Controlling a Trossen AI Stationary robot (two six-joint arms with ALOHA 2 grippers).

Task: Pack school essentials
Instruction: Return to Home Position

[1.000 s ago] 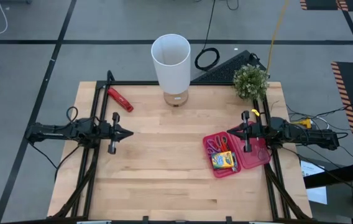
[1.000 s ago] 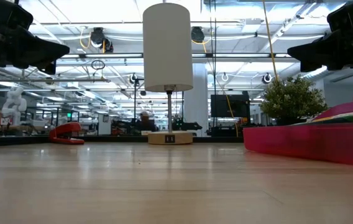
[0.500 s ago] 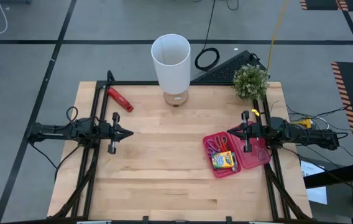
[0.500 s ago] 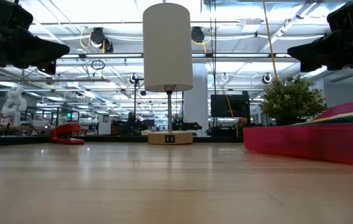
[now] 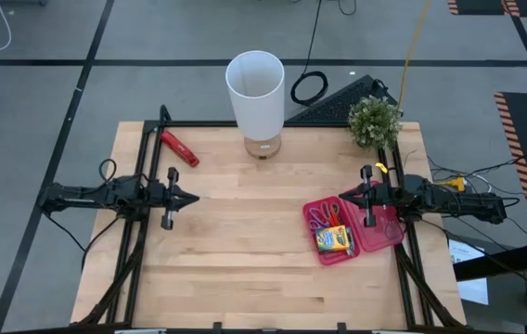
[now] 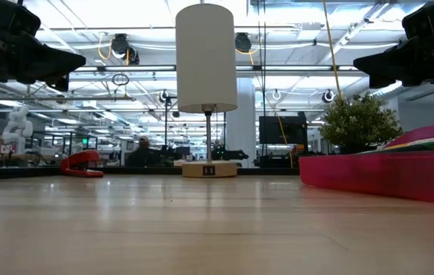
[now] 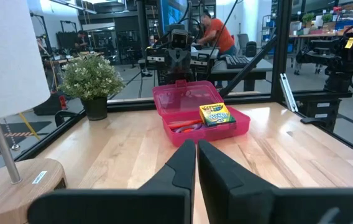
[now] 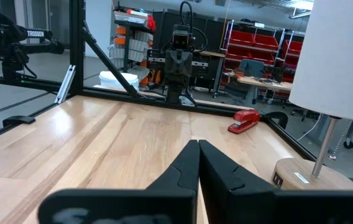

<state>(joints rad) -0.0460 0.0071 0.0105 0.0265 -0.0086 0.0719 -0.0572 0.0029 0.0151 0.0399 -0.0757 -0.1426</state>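
pink case (image 5: pixel 352 229) on the bench (image 5: pixel 245 241) holds the crayon box (image 5: pixel 333 240) and scissors (image 5: pixel 324 216); left gripper (image 5: pixel 192 197) and right gripper (image 5: pixel 343 199) hover, fingers closed, empty.

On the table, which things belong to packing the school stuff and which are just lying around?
For the job: crayon box, scissors, both in the open pink case.
Lying about: lamp, potted plant, red-and-black hand tool.

— Colours on the table (image 5: pixel 245 241)?
— Pale wood top; pink translucent case (image 5: pixel 372 239); yellow-green crayon box (image 5: pixel 334 240) (multicoloured print); red-and-black hand tool (image 5: pixel 179 147); white lamp shade (image 5: pixel 255 88); green plant (image 5: pixel 374 119); dark arms.
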